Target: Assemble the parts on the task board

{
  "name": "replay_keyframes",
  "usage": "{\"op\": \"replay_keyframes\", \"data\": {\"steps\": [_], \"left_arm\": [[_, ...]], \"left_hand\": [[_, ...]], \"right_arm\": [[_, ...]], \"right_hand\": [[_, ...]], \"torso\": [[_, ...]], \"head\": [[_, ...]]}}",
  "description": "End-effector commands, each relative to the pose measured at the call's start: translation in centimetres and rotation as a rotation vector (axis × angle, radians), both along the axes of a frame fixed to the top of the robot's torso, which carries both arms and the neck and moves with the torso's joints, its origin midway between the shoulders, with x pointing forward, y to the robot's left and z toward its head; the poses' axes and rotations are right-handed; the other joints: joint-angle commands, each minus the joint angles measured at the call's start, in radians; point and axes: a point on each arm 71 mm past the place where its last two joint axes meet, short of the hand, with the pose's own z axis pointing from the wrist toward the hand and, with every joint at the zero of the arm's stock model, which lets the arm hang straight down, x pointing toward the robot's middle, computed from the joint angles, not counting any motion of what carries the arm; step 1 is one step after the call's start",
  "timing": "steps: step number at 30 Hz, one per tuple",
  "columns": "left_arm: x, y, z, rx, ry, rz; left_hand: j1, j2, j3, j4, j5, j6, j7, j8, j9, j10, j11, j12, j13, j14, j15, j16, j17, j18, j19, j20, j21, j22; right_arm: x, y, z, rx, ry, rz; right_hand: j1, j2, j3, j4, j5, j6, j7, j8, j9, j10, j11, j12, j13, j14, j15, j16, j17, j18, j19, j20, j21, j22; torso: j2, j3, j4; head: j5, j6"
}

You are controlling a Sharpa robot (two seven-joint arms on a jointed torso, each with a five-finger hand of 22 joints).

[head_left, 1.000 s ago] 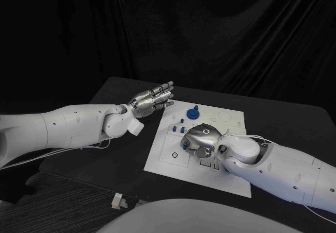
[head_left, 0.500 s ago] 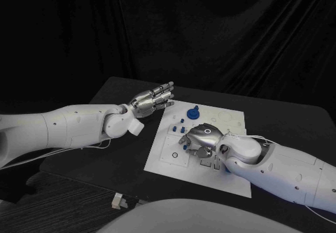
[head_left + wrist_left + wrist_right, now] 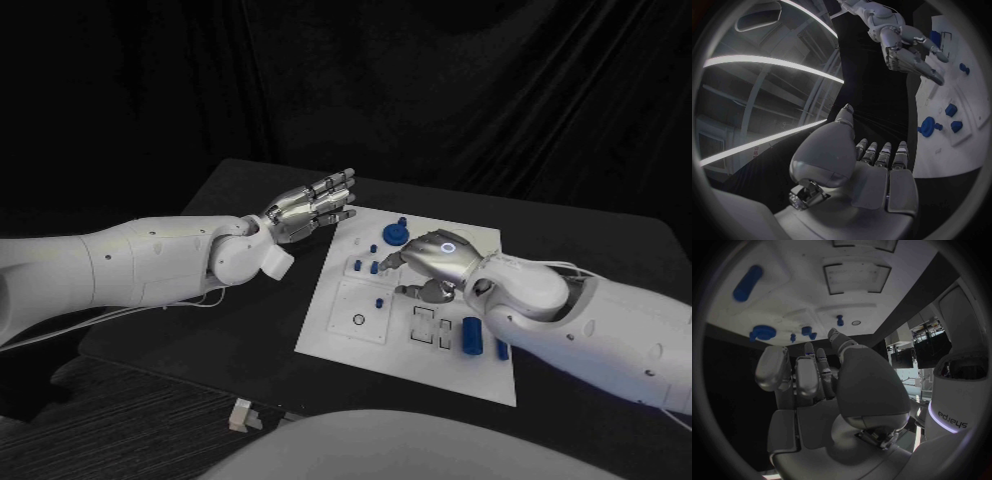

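Blue parts [image 3: 371, 266] perhaps under right hand [image 3: 428, 262]

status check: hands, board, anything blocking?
Left hand open, hovering off the board's left edge. Right hand above the task board, grip unclear. Blue parts on board. Nothing blocking.

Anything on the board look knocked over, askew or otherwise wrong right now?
One thing: a long blue part lies flat on the task board near its close edge, beside the right arm, not standing in a slot. The other small blue parts look orderly. Left hand hovers open off the board; right hand hovers over it.
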Motion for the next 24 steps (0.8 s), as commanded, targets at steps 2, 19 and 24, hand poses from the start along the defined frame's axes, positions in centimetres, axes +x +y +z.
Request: {"op": "replay_keyframes", "data": {"steps": [2,19,24], "left_arm": [[-0.1,-0.1,0.1,-0.019,-0.005,-0.001],[-0.2,0.0,0.2,-0.032,-0.02,0.004],[-0.2,-0.1,0.3,-0.04,-0.022,-0.004]], "left_hand": [[-0.003,0.009,0.001,-0.004,0.005,-0.001,0.008,0.003,0.001,-0.001,0.006,-0.003,-0.001,-0.002,0.006,-0.007,-0.002,0.006,-0.002,0.006,-0.002,0.001],[0.0,0.007,-0.002,-0.01,0.011,0.003,0.011,0.005,0.002,-0.001,0.01,-0.003,-0.001,-0.002,0.0,-0.007,-0.002,0.008,-0.002,0.006,-0.001,0.001],[0.0,0.005,-0.003,-0.011,0.013,0.004,0.011,0.005,0.002,-0.001,0.009,-0.003,-0.001,-0.002,-0.002,-0.007,-0.002,0.008,-0.002,0.006,-0.001,0.001]], "right_arm": [[1.5,-1.9,2.8,-0.018,-0.031,-0.056],[4.4,-10.9,4.0,-0.147,0.068,-0.241],[4.5,-11.3,2.7,-0.157,0.093,-0.243]], "right_hand": [[-0.031,-0.039,-0.125,0.078,-0.049,0.01,-0.021,-0.005,-0.01,-0.11,-0.009,-0.027,-0.003,0.005,-0.017,-0.007,-0.005,0.006,-0.005,-0.013,-0.038,0.129],[0.028,-0.057,-0.234,0.188,-0.044,-0.106,-0.08,-0.017,-0.025,-0.143,0.008,0.01,0.004,0.004,-0.013,-0.086,-0.124,0.018,0.007,-0.014,-0.124,0.097],[0.028,-0.032,-0.216,0.186,-0.045,-0.005,-0.065,0.004,-0.013,-0.1,-0.001,0.02,0.003,0.007,-0.018,-0.09,-0.133,0.018,0.012,-0.017,-0.128,0.095]], "torso": [[-0.001,0.0001,0.0001],[-0.001,-0.0013,-0.0002],[-0.002,-0.0013,-0.0014]], "head": [[-0.011,0.0],[-0.027,0.0],[-0.028,0.0]]}}
